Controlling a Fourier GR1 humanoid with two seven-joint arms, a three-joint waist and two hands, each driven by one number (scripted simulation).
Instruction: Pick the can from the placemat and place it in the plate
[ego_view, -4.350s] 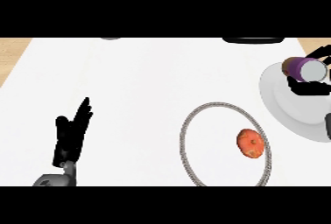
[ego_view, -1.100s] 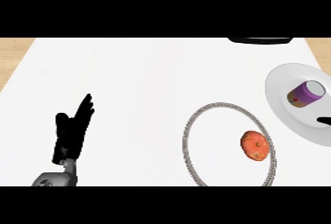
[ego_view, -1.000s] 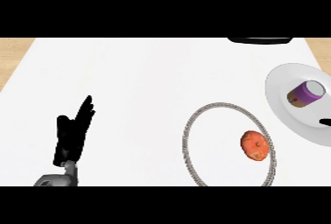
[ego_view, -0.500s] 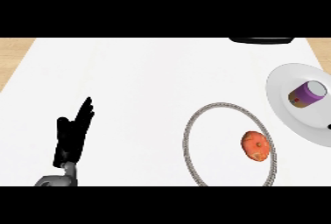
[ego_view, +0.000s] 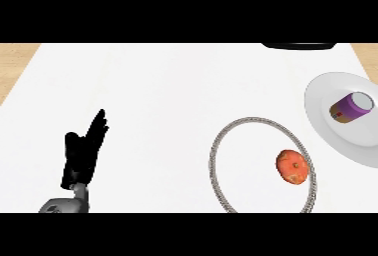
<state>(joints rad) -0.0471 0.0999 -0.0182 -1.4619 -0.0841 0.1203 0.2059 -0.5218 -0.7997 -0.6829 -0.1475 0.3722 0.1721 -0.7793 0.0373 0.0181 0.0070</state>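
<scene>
We look steeply down on a broad white counter top (ego_view: 170, 95) that fills nearly the whole view, evenly lit and free of strong shadows. Light wood-grain surface (ego_view: 15, 62) appears as a wedge at the upper left corner, and a narrower strip of it shows at the upper right. At the far edge, right of centre, we see part of a dark rounded object (ego_view: 299, 46), cut off by the frame.

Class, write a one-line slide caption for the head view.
Purple can standing on the plate, orange fruit inside the ring-edged placemat, left hand resting open.

Black robot hand (ego_view: 83, 152), grey forearm (ego_view: 66, 204)
</scene>
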